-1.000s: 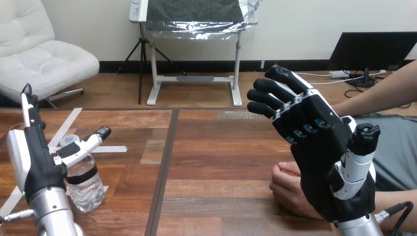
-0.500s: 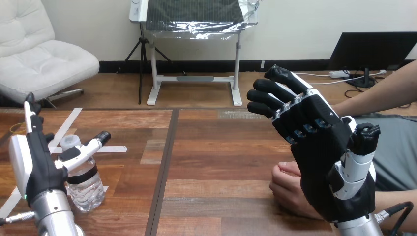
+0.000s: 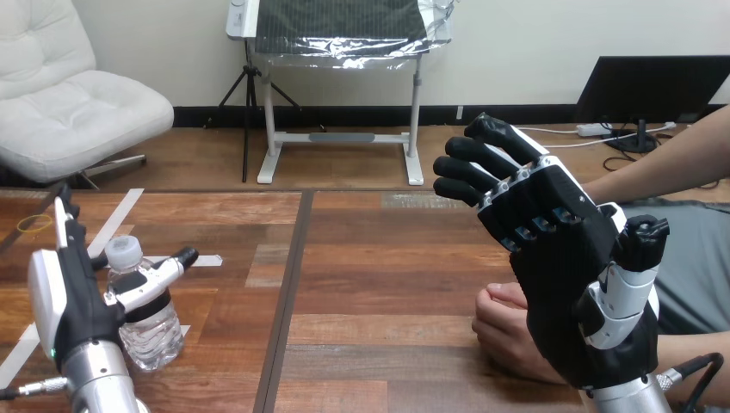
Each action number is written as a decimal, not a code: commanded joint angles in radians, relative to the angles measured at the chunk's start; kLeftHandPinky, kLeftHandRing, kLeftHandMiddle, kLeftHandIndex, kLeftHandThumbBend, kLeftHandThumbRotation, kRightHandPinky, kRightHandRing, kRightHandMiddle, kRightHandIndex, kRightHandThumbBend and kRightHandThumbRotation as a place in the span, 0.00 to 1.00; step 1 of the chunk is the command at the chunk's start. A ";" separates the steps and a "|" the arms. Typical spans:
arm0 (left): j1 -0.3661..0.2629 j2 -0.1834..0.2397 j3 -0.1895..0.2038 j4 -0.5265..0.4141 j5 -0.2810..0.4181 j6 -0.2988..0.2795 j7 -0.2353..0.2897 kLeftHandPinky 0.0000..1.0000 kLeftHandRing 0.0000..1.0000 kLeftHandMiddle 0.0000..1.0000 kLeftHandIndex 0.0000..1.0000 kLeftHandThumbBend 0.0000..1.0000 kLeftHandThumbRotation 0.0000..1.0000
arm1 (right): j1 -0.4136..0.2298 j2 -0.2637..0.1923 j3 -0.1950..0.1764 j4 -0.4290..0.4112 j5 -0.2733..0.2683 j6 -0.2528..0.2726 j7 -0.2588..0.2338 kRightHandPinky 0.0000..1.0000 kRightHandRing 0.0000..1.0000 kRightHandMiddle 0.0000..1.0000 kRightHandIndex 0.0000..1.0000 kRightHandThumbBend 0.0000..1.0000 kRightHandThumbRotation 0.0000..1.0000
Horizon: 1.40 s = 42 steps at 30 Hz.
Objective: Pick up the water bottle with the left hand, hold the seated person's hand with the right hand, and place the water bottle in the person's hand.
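Water bottle (image 3: 153, 331) stands upright on the desk (image 3: 379, 258), near-left corner; clear, w/ white cap and a dark band round its middle. Left hand (image 3: 77, 301) is just left of it, edge-on, w/ fingers (image 3: 65, 225) straight and pointing up, spread wide from the thumb, gripping nothing. The thumb reaches out to the right across the front of the bottle's shoulder, below the cap; can't tell if it touches. Bottle's base is on the desk, not lifted. White tape strips (image 3: 120, 215) lie on the desk beside and beyond the bottle. Right hand (image 3: 559, 275) is raised at near right, dark palm toward the camera, fingers (image 3: 465, 172) loosely bent w/ tips pointing left, thumb upright at its right side; it holds nothing. The person's hand (image 3: 504, 331) rests on the desk as a loose fist at near right, partly hidden behind the right hand's palm; can't tell whether the two touch. The person's forearm comes in from the right edge. Bottle and the person's hand are well apart, w/ bare desk btwn them.
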 commanded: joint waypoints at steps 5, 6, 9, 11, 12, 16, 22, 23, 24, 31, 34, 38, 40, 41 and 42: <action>-0.092 0.028 -0.017 0.042 -0.002 -0.010 0.002 0.77 0.93 0.96 0.99 0.86 0.12 | -0.035 0.004 -0.006 -0.015 0.016 -0.014 0.010 0.79 0.81 0.82 0.83 0.72 1.00; -0.095 0.028 -0.018 0.048 -0.002 -0.009 0.003 0.78 0.93 0.96 0.99 0.86 0.12 | -0.034 0.005 -0.006 -0.015 0.015 -0.014 0.009 0.79 0.81 0.82 0.83 0.72 1.00; -0.102 0.027 -0.018 0.060 -0.002 -0.006 0.005 0.79 0.93 0.96 0.98 0.86 0.11 | -0.034 0.007 -0.006 -0.015 0.015 -0.014 0.010 0.79 0.81 0.82 0.83 0.73 1.00; -0.106 0.026 -0.017 0.067 -0.004 -0.005 0.005 0.81 0.94 0.96 0.98 0.86 0.11 | -0.035 0.006 -0.006 -0.014 0.017 -0.014 0.012 0.78 0.81 0.81 0.83 0.73 1.00; -0.109 0.024 -0.016 0.070 -0.007 -0.004 0.004 0.81 0.94 0.96 0.98 0.86 0.11 | -0.033 0.006 -0.005 -0.017 0.018 -0.012 0.012 0.78 0.81 0.81 0.83 0.73 1.00; -0.116 0.022 -0.015 0.082 -0.010 0.001 0.005 0.82 0.94 0.96 0.98 0.87 0.12 | -0.031 0.006 -0.005 -0.020 0.019 -0.010 0.013 0.78 0.80 0.81 0.82 0.73 1.00; -0.133 0.028 -0.021 0.113 0.002 0.009 0.016 0.83 0.94 0.96 0.97 0.87 0.10 | -0.031 0.007 -0.005 -0.024 0.012 -0.011 0.010 0.78 0.80 0.81 0.82 0.73 1.00; -0.136 0.028 -0.022 0.116 0.003 0.011 0.017 0.83 0.94 0.95 0.97 0.88 0.09 | -0.031 0.006 -0.005 -0.023 0.012 -0.011 0.010 0.78 0.80 0.81 0.82 0.73 1.00; -0.139 0.029 -0.024 0.121 0.008 0.014 0.023 0.83 0.93 0.95 0.97 0.88 0.09 | -0.031 0.007 -0.005 -0.023 0.010 -0.014 0.011 0.78 0.80 0.81 0.82 0.73 1.00; -0.159 0.034 -0.035 0.148 0.021 0.025 0.045 0.81 0.91 0.93 0.95 0.91 0.09 | -0.029 0.005 -0.005 -0.024 0.010 -0.015 0.013 0.77 0.80 0.81 0.83 0.73 1.00; -0.166 0.037 -0.042 0.160 0.022 0.033 0.049 0.80 0.91 0.92 0.94 0.91 0.10 | -0.029 0.005 -0.005 -0.025 0.010 -0.014 0.013 0.77 0.80 0.82 0.83 0.73 1.00; -0.175 0.039 -0.047 0.172 0.016 0.039 0.050 0.80 0.91 0.93 0.94 0.92 0.10 | -0.030 0.005 -0.005 -0.022 0.011 -0.017 0.015 0.77 0.81 0.82 0.83 0.73 1.00; -0.180 0.038 -0.047 0.180 0.009 0.031 0.047 0.80 0.92 0.93 0.95 0.92 0.10 | -0.031 0.006 -0.005 -0.020 0.015 -0.016 0.018 0.77 0.81 0.82 0.83 0.73 1.00; -0.182 0.038 -0.047 0.183 0.006 0.029 0.046 0.80 0.92 0.93 0.95 0.92 0.10 | -0.032 0.006 -0.005 -0.019 0.016 -0.016 0.019 0.77 0.81 0.82 0.83 0.73 1.00; -0.184 0.039 -0.048 0.186 0.005 0.030 0.044 0.80 0.92 0.94 0.95 0.92 0.10 | -0.032 0.006 -0.005 -0.019 0.018 -0.015 0.020 0.77 0.81 0.82 0.83 0.73 1.00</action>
